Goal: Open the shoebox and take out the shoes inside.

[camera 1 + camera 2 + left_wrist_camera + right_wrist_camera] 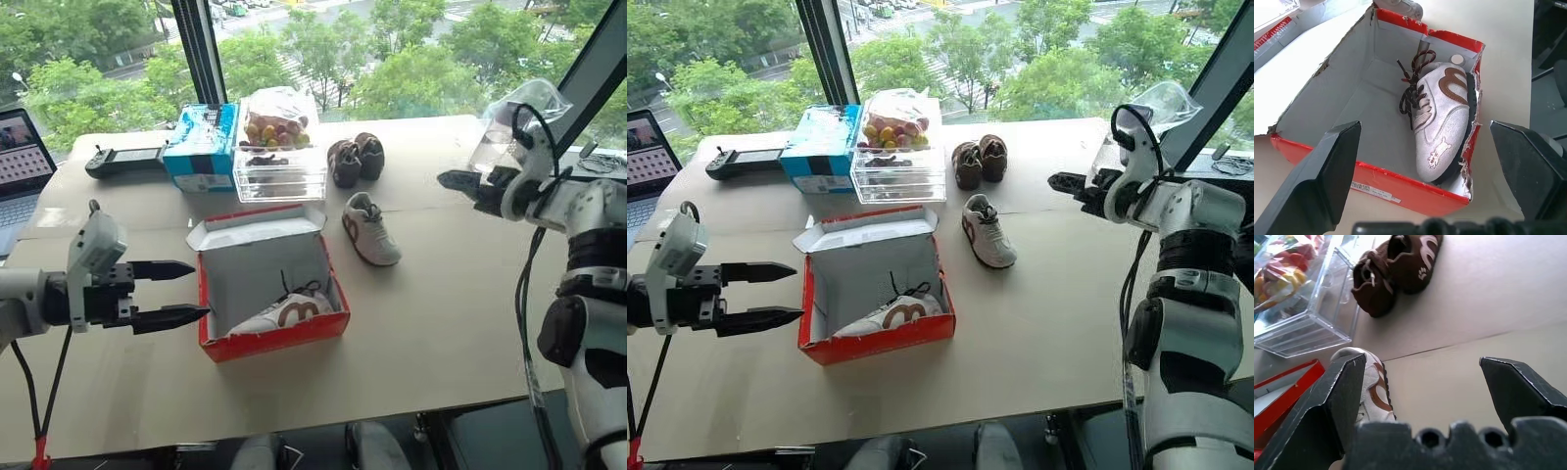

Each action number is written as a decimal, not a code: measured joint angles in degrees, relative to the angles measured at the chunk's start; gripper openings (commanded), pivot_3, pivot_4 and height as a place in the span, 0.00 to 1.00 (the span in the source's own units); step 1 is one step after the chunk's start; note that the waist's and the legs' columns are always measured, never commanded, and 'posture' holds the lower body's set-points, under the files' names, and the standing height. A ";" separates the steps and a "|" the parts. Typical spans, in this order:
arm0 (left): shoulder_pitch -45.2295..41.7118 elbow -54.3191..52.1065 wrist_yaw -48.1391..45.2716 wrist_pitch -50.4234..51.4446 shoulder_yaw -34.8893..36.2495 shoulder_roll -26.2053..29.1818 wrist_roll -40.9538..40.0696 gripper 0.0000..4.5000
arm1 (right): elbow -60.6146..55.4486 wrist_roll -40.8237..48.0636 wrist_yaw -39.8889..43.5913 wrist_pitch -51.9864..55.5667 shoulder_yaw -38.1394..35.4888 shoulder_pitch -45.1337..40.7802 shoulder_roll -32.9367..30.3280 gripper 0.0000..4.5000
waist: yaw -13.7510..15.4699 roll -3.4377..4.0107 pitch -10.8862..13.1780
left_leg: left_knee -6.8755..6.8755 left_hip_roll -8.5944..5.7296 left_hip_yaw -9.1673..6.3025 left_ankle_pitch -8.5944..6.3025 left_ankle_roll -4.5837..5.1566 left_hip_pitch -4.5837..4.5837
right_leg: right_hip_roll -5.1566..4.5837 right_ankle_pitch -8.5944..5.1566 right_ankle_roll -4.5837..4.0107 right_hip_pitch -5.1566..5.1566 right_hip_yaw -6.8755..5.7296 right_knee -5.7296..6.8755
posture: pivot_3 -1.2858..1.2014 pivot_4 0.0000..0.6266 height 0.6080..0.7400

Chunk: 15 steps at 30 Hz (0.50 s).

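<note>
The shoebox (269, 294) sits open on the counter (451, 333), lid folded back. One white sneaker (289, 311) lies inside it, against the near right corner. The second white sneaker (371, 229) lies on the counter just right of the box. The left hand (186, 292) hovers just left of the box, fingers spread, grasping nothing. The right hand (458, 182) hangs well right of the outer sneaker, released and empty.

cardboard-covered table (441, 333), open shoebox (269, 338), white sneaker (370, 228), brown shoes (355, 159), fruit box (279, 157)
</note>
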 measured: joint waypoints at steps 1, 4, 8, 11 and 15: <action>0.04 0.00 0.04 0.09 0.07 0.00 0.01 1.00 | -4.67 0.33 3.67 -1.13 2.78 0.80 0.12 0.99 | -0.03 0.00 0.00 | -0.01 0.02 -0.01 0.00 0.00 0.00 | 0.02 0.00 0.00 -0.02 -0.01 0.01 | 0.52 0.24 1.00; 0.02 -0.34 0.43 0.16 0.16 -0.01 -0.01 1.00 | -22.13 1.62 17.00 -3.03 14.53 3.59 -0.28 0.99 | 0.51 0.00 0.00 | 0.04 0.10 -0.02 -0.01 0.00 -0.05 | 0.05 0.01 -0.01 0.01 -0.09 0.07 | 0.52 0.24 1.00; 0.04 -0.69 1.18 0.21 0.17 -0.06 -0.01 1.00 | -29.45 3.28 25.83 -2.78 22.84 4.16 0.87 0.99 | 2.02 -0.01 0.00 | 0.20 0.06 -0.05 -0.05 0.05 -0.11 | -0.04 0.02 -0.01 0.06 -0.20 0.05 | 0.52 0.24 1.00; 0.28 -1.30 1.73 0.23 0.24 -0.46 -0.07 1.00 | -27.86 1.50 28.98 -3.15 28.41 3.93 2.93 0.99 | 3.15 -0.02 -0.01 | 0.27 0.04 -0.05 -0.05 0.03 -0.08 | -0.06 0.01 -0.01 0.09 -0.23 0.01 | 0.52 0.24 1.00; 1.29 -1.87 2.35 0.23 0.34 -0.90 0.02 1.00 | -20.83 -0.42 29.59 -2.20 32.00 3.96 6.19 0.99 | 3.23 -0.03 -0.01 | 0.28 -0.01 -0.04 0.09 -0.19 -0.08 | -0.06 0.02 -0.04 0.05 -0.22 0.02 | 0.52 0.24 1.00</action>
